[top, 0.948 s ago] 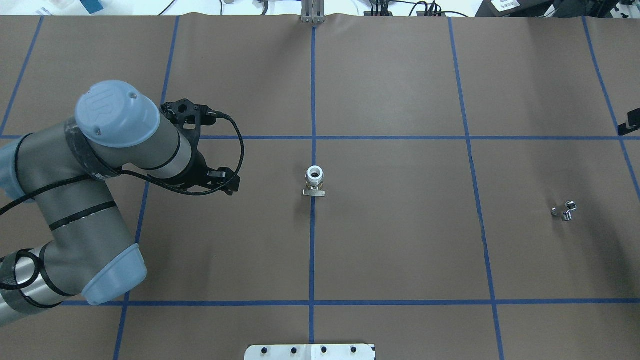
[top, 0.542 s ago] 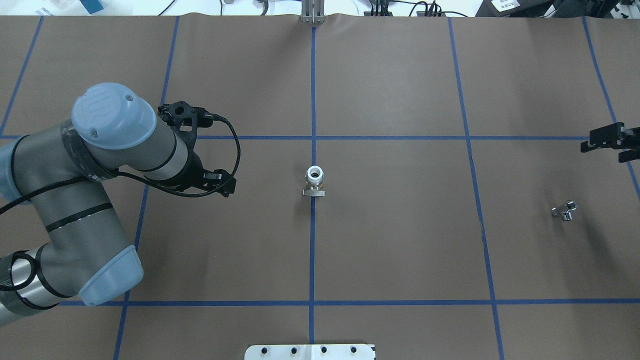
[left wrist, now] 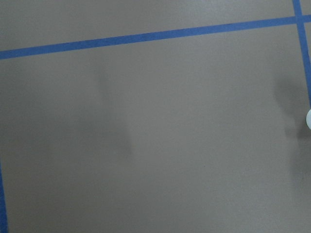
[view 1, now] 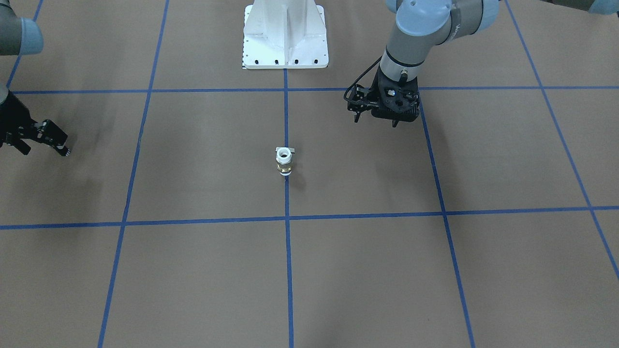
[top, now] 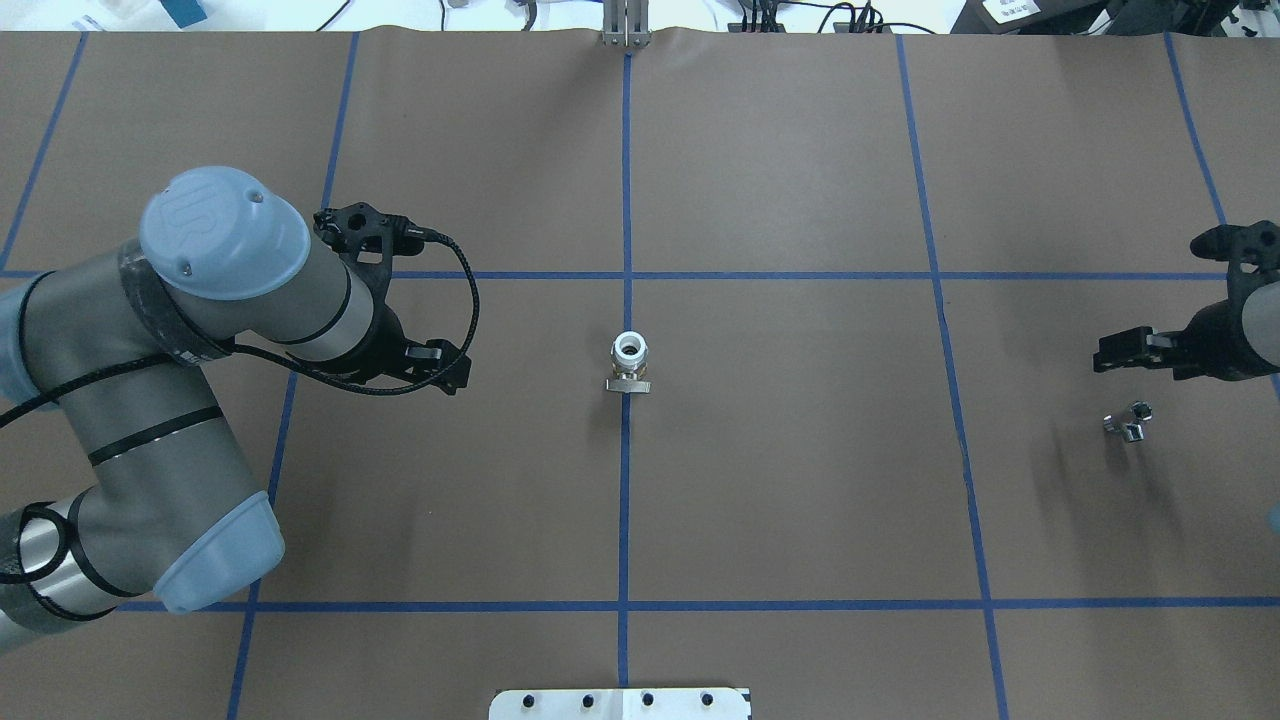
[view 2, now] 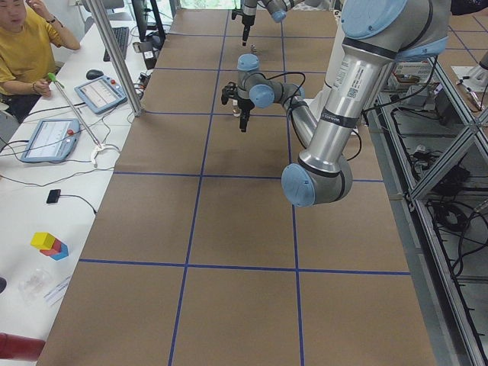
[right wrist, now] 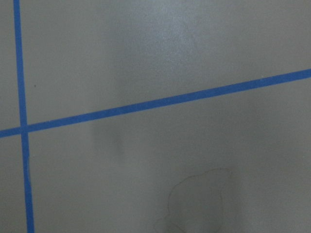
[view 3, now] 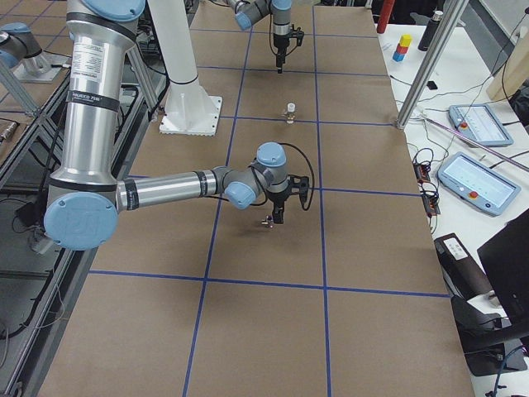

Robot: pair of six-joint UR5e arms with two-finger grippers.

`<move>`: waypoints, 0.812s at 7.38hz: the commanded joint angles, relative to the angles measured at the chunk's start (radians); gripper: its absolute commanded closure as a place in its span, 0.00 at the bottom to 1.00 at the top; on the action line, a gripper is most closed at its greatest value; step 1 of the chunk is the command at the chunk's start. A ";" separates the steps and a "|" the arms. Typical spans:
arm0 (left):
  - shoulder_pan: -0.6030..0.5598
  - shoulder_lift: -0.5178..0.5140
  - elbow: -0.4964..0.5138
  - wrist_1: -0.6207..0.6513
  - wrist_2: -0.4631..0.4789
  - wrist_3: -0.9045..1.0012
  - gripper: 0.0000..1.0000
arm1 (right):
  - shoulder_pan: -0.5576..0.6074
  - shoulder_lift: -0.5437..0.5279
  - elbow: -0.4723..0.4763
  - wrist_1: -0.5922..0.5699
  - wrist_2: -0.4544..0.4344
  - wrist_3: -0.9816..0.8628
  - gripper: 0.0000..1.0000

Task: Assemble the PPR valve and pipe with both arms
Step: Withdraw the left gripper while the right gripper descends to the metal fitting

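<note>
Dead centre of the tabletop (top: 800,500): valve (top: 629,362), upright on the blue tape (top: 626,180) line, white open end up, lever tab toward the robot. Untouched, free of both arms.

Over on the robot's left: left gripper (view 1: 375,121) hanging above the brown paper, pointed down, fingers spread wide, holding nothing, well apart from the valve. In the left wrist view, just paper, tape and a white sliver at the right edge.

Far out on the robot's right: pipe (top: 1130,421), small and shiny, lying on the tabletop, well apart from the valve. Right gripper (view 1: 44,150) out there too, near the pipe, fingers parted, nothing between them. Touching the pipe or not? Not touching it yet. Right wrist view: only paper and crossed tape lines.
</note>
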State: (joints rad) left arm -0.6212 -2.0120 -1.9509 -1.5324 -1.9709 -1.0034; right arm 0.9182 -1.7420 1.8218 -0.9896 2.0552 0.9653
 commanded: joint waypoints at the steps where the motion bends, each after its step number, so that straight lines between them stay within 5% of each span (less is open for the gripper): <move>1: 0.003 0.001 0.004 -0.002 0.003 -0.003 0.00 | -0.039 -0.057 0.036 0.000 -0.026 -0.019 0.00; 3: 0.006 0.001 0.007 -0.002 0.004 -0.004 0.00 | -0.041 -0.057 0.027 -0.004 -0.021 -0.089 0.04; 6: 0.005 0.001 0.007 -0.002 0.004 -0.006 0.00 | -0.045 -0.044 0.007 -0.006 -0.014 -0.091 0.29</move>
State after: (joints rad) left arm -0.6166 -2.0111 -1.9441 -1.5340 -1.9667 -1.0091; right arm 0.8739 -1.7886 1.8344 -0.9962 2.0386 0.8768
